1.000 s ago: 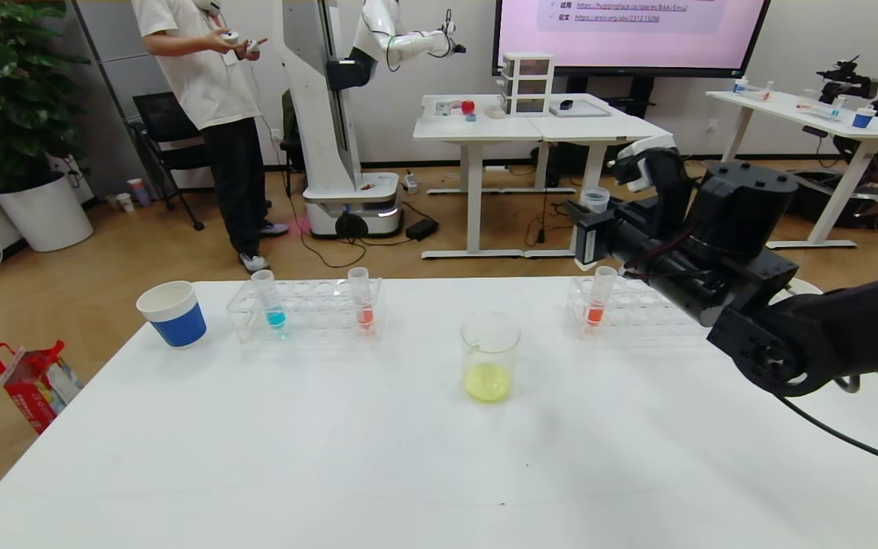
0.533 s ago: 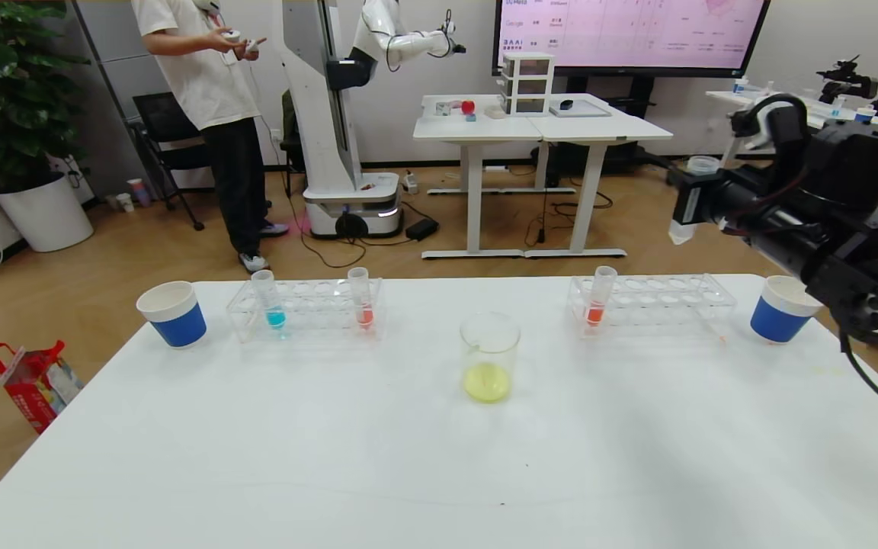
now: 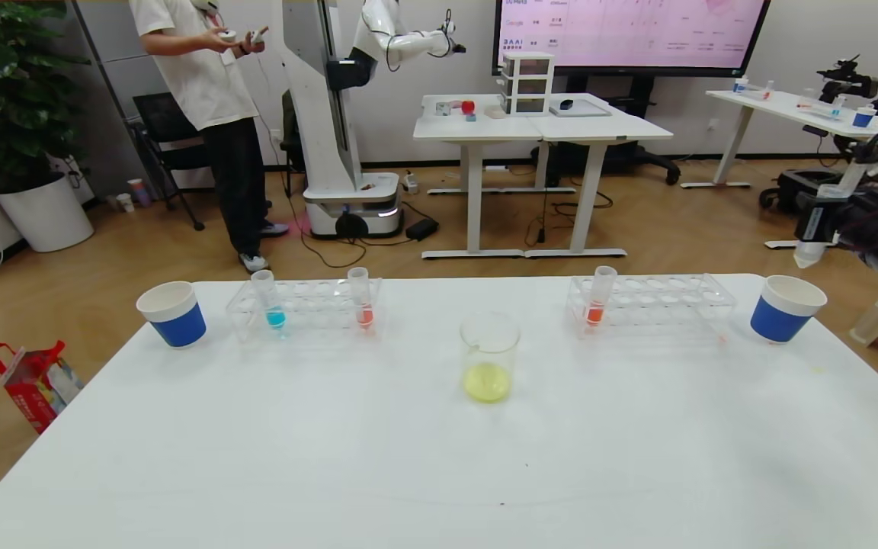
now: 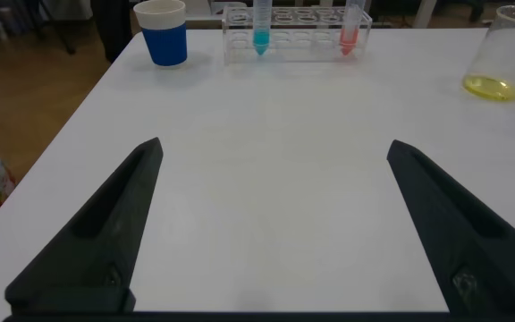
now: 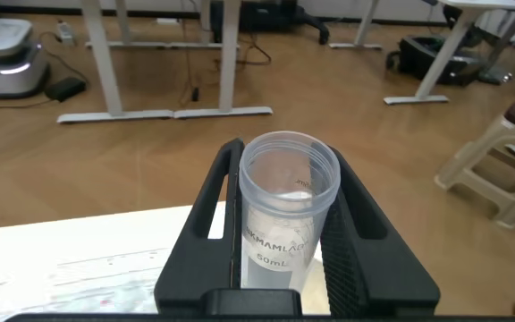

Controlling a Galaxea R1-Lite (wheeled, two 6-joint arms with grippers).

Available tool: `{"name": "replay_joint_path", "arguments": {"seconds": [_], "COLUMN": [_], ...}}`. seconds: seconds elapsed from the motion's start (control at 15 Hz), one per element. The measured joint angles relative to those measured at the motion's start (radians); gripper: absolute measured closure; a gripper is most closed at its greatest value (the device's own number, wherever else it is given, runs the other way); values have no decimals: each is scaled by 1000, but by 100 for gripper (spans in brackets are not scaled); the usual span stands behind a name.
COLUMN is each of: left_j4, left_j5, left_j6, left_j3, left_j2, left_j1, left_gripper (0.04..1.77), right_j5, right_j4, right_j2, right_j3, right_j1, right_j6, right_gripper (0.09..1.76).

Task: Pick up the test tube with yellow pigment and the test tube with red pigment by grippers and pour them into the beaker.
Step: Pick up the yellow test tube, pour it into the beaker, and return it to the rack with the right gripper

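While the right arm is swinging away from the middle of the counter [image 3: 439,473] toward its right edge, the right claw [image 3: 816,229] is now hanging off past the right-hand paper cup [image 3: 786,307], well apart from the beaker [image 3: 489,357] it was near a second ago. That claw is clamping the test tube with yellow pigment [image 5: 286,215], which looks drained, and yellow-green liquid is sitting in the bottom of the beaker, so the first pour seems finished and the arm is probably carrying the spent tube off. This tube is standing about upright, long axis vertical, rim up and pointed tip down.

Still waiting in the left rack [image 3: 306,309] is the test tube with red pigment [image 3: 362,298], upright with its mouth up, beside the blue tube [image 3: 269,299]. Low over the near-left part of the counter, the left claw [image 4: 275,224] is hanging with its jaws spread wide and empty, facing that rack.
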Motion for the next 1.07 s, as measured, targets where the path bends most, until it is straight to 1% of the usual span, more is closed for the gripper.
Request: {"name": "replay_joint_path", "arguments": {"seconds": [0.13,0.27,0.4,0.6,0.87,1.07], "left_j4": [0,0,0,0,0,0], "left_j5": [-1,-1,0,0,0,0], "left_j6": [0,0,0,0,0,1], "left_j3": [0,0,0,0,0,0], "left_j2": [0,0,0,0,0,0], "left_j1": [0,0,0,0,0,0], "left_gripper": [6,6,6,6,6,6], "right_j5": [12,22,23,23,54,60], "right_j4": [-9,-20,-47,-130,-160,-189], "right_j2": [33,62,96,161,234,270], "right_j3": [-3,-3,-3,2,-7,0], "right_j1": [-46,-66,-78,-91,-105,-106], "right_j6": [-1,-1,-2,-2,20,39], "right_gripper": [134,134,134,134,134,134]}}
